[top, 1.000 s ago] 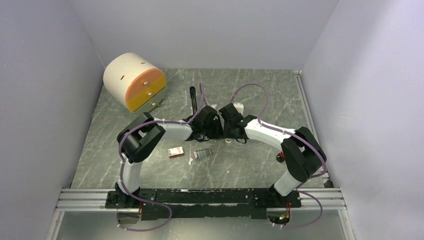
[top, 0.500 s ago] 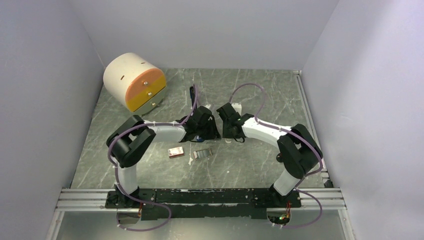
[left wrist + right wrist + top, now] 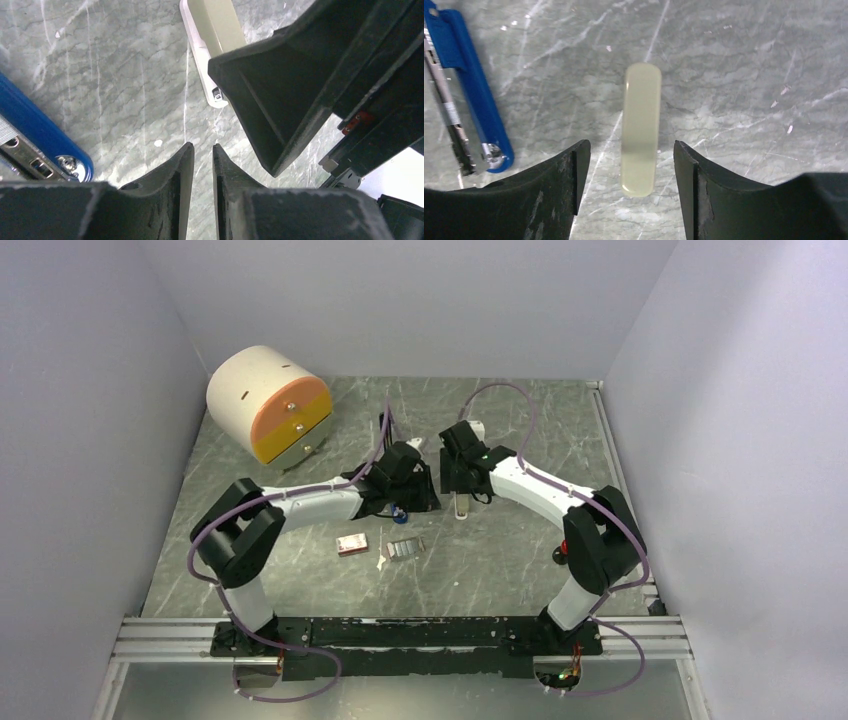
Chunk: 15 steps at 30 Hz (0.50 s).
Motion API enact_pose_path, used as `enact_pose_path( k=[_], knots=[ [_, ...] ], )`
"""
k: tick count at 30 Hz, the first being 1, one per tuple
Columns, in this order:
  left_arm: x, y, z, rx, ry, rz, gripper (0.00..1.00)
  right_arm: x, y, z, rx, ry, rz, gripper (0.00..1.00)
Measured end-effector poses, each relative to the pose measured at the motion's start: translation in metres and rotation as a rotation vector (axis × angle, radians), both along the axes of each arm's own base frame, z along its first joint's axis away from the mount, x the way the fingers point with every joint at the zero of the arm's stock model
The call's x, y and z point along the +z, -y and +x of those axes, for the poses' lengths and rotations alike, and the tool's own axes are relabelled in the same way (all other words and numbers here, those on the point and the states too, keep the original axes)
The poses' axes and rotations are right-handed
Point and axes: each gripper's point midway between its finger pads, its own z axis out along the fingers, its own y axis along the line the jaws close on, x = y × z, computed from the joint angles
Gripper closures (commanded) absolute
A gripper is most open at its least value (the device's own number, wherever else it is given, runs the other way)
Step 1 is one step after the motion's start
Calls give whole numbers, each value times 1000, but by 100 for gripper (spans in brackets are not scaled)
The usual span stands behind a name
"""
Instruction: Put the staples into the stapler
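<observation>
Right wrist: beige bar (image 3: 641, 135) near stapler (image 3: 475, 95).

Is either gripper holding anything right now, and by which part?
Nothing is held. The right gripper, jaws open, straddles the pale beige bar lying on the table without clamping it; the left gripper, jaws barely parted, is empty.

You see the bench (image 3: 749, 75) in grey marble with white veins. Left of the black right fingers (image 3: 559, 190), the stapler (image 3: 474, 95) is bright blue with a silver channel. Between them, the bar (image 3: 640, 130) is pale beige.
</observation>
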Motion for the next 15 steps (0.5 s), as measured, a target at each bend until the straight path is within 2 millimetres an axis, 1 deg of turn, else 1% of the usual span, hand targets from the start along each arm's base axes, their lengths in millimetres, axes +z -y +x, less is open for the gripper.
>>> enact_pose_path(
  k=[2, 4, 6, 9, 11, 13, 15],
  knots=[
    [5, -4, 0, 6, 7, 8, 72, 6, -4, 4, 19, 11, 7, 34],
    [14, -10, 3, 22, 21, 5, 71, 12, -8, 7, 37, 21, 15, 35],
    [23, -20, 8, 50, 39, 0, 68, 18, -12, 10, 60, 33, 28, 35],
    [41, -49, 17, 130, 78, -5, 62, 30, -25, 12, 118, 60, 80, 33],
    [52, -72, 23, 196, 108, -7, 56, 40, -36, 16, 159, 90, 128, 27],
    [60, -96, 28, 274, 132, -9, 53, 54, -51, 21, 204, 130, 183, 23],
    [64, -122, 30, 360, 147, -9, 50, 70, -67, 29, 247, 181, 228, 20]
  ],
)
